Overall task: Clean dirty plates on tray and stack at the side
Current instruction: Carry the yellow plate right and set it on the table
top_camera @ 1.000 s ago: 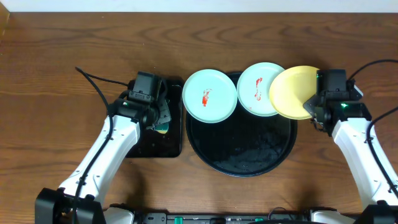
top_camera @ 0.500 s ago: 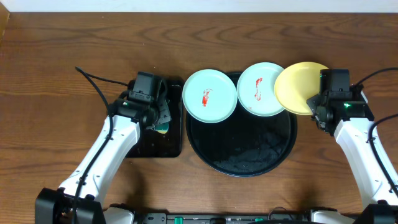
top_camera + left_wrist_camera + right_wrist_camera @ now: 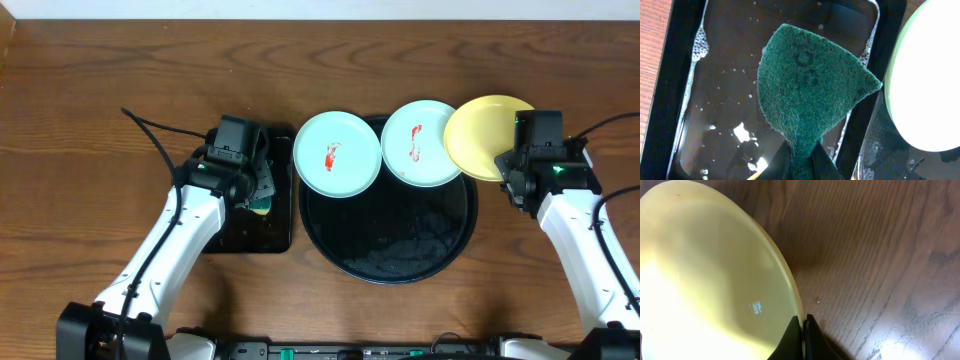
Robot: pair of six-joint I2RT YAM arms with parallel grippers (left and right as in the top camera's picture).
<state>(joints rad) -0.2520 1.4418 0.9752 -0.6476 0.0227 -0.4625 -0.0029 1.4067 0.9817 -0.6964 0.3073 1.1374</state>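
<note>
As the right hand [image 3: 801, 325] pinches it, the yellow plate [image 3: 480, 135] juts left.

Top-down overhead, two close wrist views

Wooden table [image 3: 100, 80] under round tray [image 3: 390, 250], rectangular tray [image 3: 272, 232]

Yellow plate [image 3: 478, 135]; two mint plates [image 3: 337, 153], red-smeared; black tray [image 3: 390, 255]; green pad [image 3: 810, 95].
</note>
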